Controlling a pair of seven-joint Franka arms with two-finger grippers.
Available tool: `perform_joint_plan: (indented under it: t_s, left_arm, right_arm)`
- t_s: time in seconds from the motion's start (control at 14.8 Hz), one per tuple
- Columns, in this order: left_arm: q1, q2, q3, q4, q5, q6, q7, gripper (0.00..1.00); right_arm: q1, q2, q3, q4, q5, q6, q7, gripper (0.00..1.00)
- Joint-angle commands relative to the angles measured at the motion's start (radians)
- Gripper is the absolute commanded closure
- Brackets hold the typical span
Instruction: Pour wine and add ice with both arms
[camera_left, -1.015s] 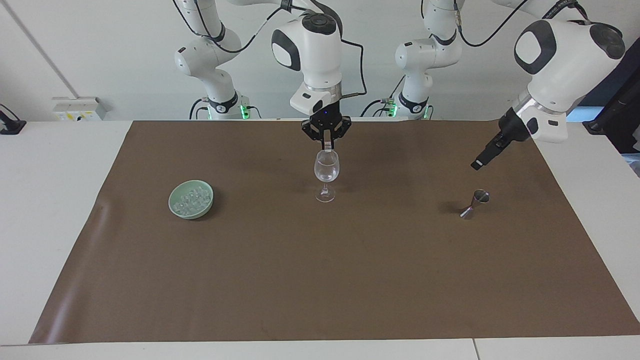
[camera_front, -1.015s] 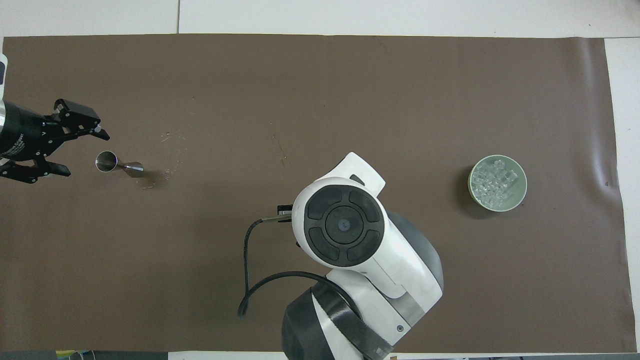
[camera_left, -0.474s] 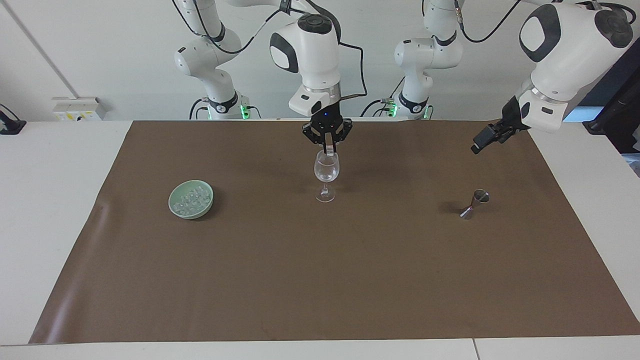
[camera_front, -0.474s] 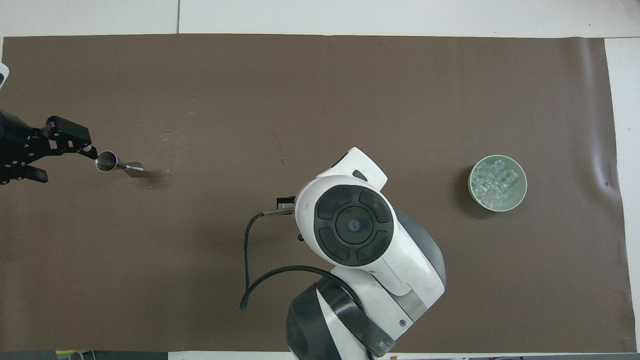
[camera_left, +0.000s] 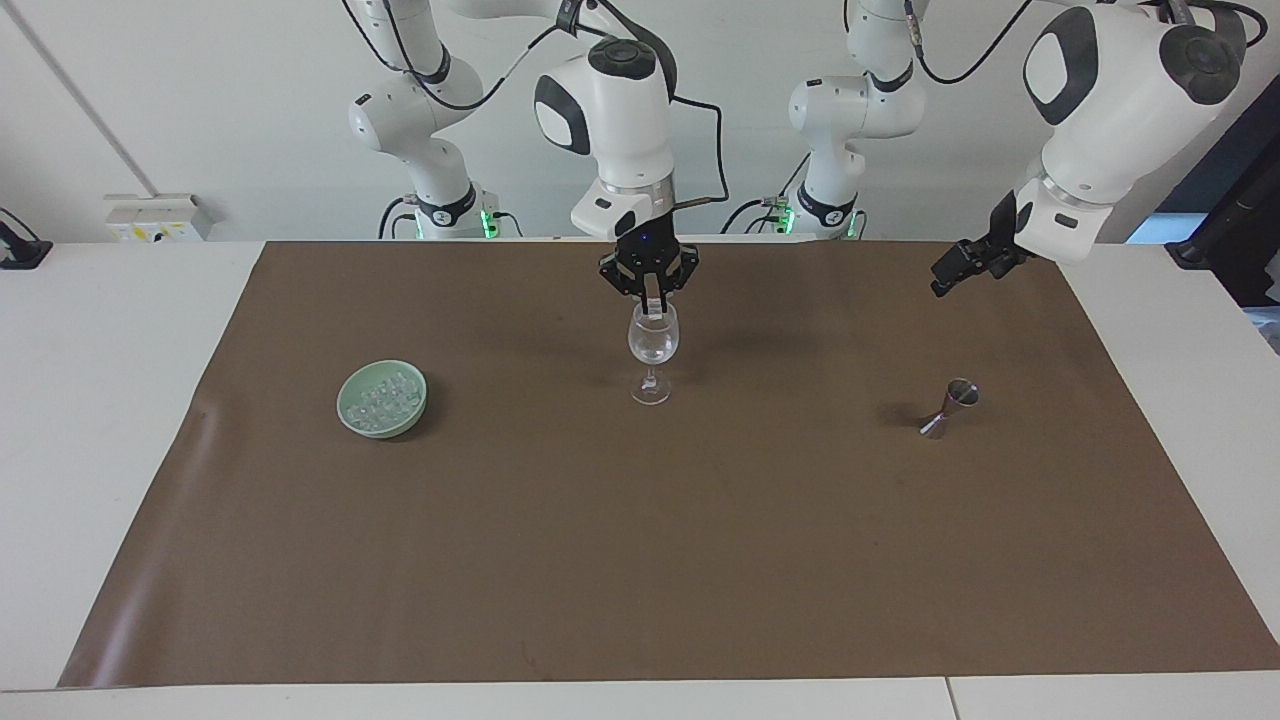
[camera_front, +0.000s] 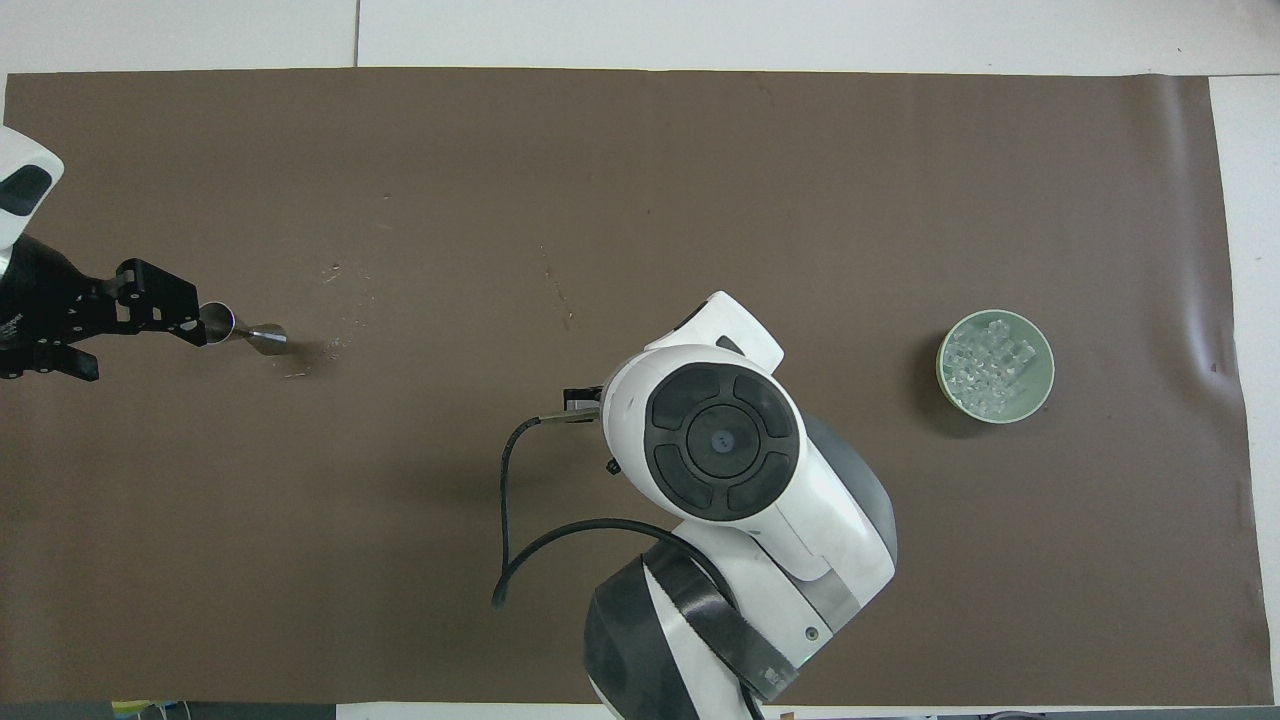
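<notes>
The steel jigger (camera_left: 948, 408) (camera_front: 250, 333) stands on the brown mat toward the left arm's end. My left gripper (camera_left: 945, 280) (camera_front: 148, 352) is open and empty, raised well above the mat and apart from the jigger. The clear stemmed wine glass (camera_left: 652, 350) stands mid-mat; my right arm hides it in the overhead view. My right gripper (camera_left: 651, 303) points straight down just above the glass's rim, shut on a small pale ice cube. Several ice cubes (camera_left: 380, 398) (camera_front: 992, 360) lie in the pale green bowl (camera_left: 350, 418) (camera_front: 945, 385) toward the right arm's end.
The brown mat (camera_left: 640, 560) (camera_front: 640, 180) covers most of the white table. A few small wet marks (camera_front: 340, 345) lie on the mat beside the jigger. The right arm's wrist (camera_front: 715, 440) blocks the overhead view of the mat's middle.
My left gripper has moved only slightly. My right gripper has stayed over the glass, shifting only slightly. The jigger, glass and bowl have not moved.
</notes>
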Motion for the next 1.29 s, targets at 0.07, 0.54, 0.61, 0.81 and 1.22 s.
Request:
perform_joint_plan:
  t_s: [0.07,0.54,0.61,0.81,1.22]
  left_arm:
    - [0.029,-0.028,-0.021,-0.003,0.029,-0.024,0.021,0.00]
    - [0.087,-0.037,-0.056,-0.009,0.024,-0.026,0.025,0.00]
    - [0.087,-0.036,-0.056,-0.011,0.024,-0.019,0.027,0.00]
    - [0.086,-0.034,-0.055,-0.009,0.025,0.002,0.063,0.00]
    - [0.087,-0.030,-0.052,-0.006,0.027,0.045,0.203,0.00]
  right_arm:
    - [-0.012,-0.026,0.008,-0.025,0.000,0.018,0.007,0.65]
    - [-0.032,0.037,0.000,0.175,-0.012,-0.146,0.000,0.66]
    - [-0.064,0.044,0.003,0.221,-0.028,-0.195,-0.014,0.65]
    - [-0.151,0.014,0.000,0.243,-0.036,-0.253,-0.111,0.63]
    - [-0.432,-0.100,-0.004,0.234,-0.019,-0.502,-0.391,0.00]
